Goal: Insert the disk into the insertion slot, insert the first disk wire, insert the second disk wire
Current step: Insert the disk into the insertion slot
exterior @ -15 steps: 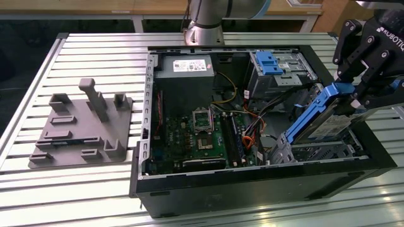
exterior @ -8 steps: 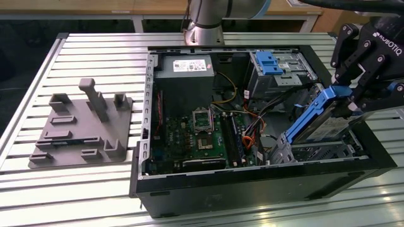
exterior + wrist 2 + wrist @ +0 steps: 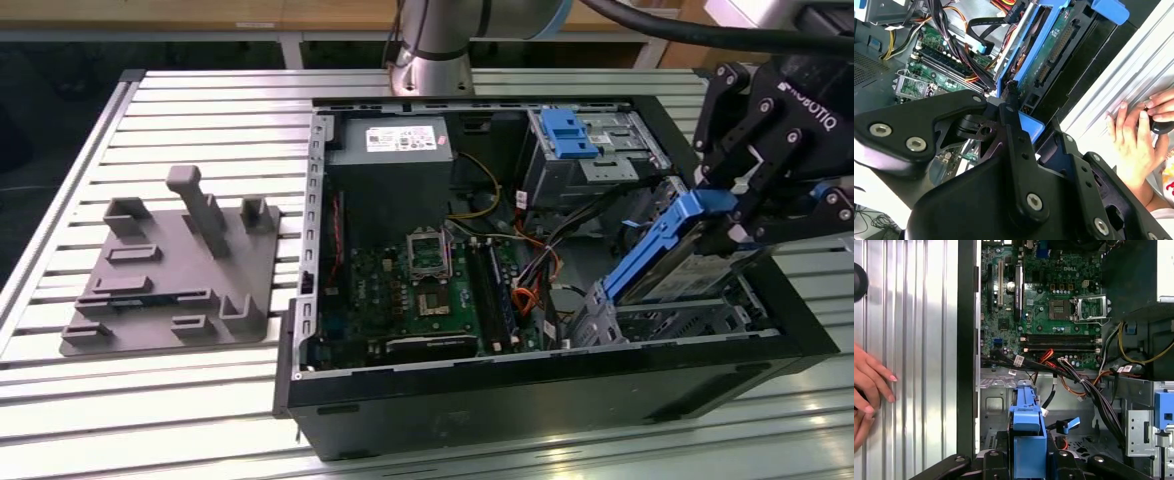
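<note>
**Holding the disk over the insertion slot**

The open computer case (image 3: 534, 395) lies on its side on a ribbed aluminium table (image 3: 200, 90), with the motherboard (image 3: 441, 290) exposed. A person's hand (image 3: 1134, 140) rests on the table beside the case.

At the exterior view's right, the insertion slot (image 3: 667, 322), a low perforated cage, sits in the near corner of the case. The taller cage (image 3: 587, 150) with the blue latch stands beyond it.

The disk (image 3: 667, 265) hangs tilted above the slot, its lower end near the cage top, not yet seated. Whether it touches the cage cannot be told. The gripper (image 3: 727, 205) is clamped on the upper end of the blue carrier.

Handling: judge the disk rigid, dense and shock-sensitive. The plastic carrier is probably smooth and slightly flexible. Grip the frame rails and keep off the connector edge (image 3: 1054, 50). Loose cables (image 3: 1084, 385) lie near the bay.
</note>
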`<state>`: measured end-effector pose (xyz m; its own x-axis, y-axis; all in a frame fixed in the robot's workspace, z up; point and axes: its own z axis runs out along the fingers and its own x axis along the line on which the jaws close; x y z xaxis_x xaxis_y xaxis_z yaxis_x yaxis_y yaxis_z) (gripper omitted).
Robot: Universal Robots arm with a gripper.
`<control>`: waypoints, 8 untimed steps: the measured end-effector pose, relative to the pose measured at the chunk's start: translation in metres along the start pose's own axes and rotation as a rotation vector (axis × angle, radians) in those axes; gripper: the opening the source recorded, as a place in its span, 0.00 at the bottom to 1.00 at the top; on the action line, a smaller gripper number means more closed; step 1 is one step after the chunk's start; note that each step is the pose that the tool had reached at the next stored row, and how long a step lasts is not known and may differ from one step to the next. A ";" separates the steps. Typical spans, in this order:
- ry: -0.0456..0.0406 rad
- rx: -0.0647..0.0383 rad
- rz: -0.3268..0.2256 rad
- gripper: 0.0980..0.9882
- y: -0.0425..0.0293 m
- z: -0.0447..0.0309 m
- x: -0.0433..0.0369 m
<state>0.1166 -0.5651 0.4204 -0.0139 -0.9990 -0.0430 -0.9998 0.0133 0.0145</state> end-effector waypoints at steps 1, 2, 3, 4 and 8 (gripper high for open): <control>0.0000 0.000 0.000 0.30 0.0000 0.0010 0.0000; -0.0001 0.000 0.000 0.30 0.0000 0.0020 0.0001; 0.0000 0.000 0.000 0.30 0.0000 0.0027 0.0001; 0.0000 0.000 0.000 0.30 -0.0001 0.0031 0.0001; 0.0002 0.000 0.000 0.44 -0.0001 0.0033 0.0001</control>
<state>0.1166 -0.5651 0.4171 -0.0138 -0.9990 -0.0428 -0.9998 0.0132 0.0145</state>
